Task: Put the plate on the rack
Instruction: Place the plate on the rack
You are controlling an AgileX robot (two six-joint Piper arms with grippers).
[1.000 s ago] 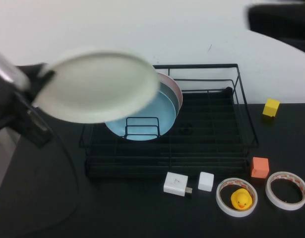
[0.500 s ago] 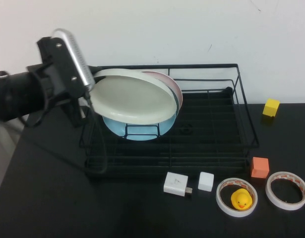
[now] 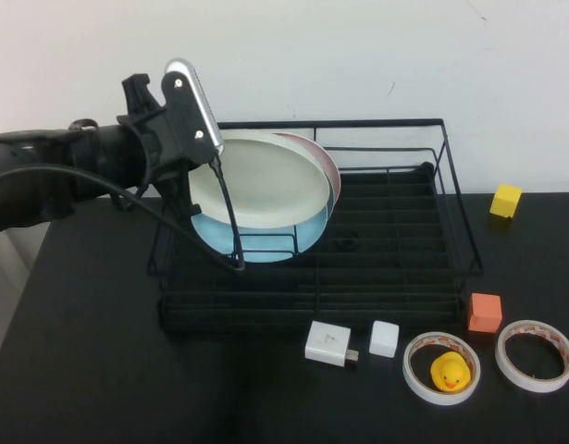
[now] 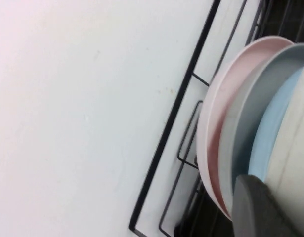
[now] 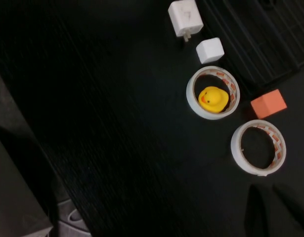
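Note:
The white plate (image 3: 265,180) is held tilted just above its place in the back left of the black wire rack (image 3: 455,199). A light blue plate (image 3: 265,242) and a pink plate (image 3: 328,165) stand behind it. My left gripper (image 3: 193,180) is shut on the white plate's left rim. In the left wrist view one grey finger (image 4: 258,207) presses on the white plate (image 4: 296,143), next to the blue plate (image 4: 270,138), the pink plate (image 4: 216,123) and the rack rail (image 4: 191,69). My right gripper (image 5: 279,210) hangs over the table near the tape rings, out of the high view.
In front of the rack lie a white charger (image 3: 328,342), a white cube (image 3: 384,338), a tape ring holding a yellow duck (image 3: 449,372), a second tape ring (image 3: 536,355) and an orange cube (image 3: 485,312). A yellow cube (image 3: 506,200) sits at the far right.
My left arm has carried the white plate from above the rack's left side down and right to just above its place in the rack, in front of the blue plate. The dark blur at the upper right is gone.

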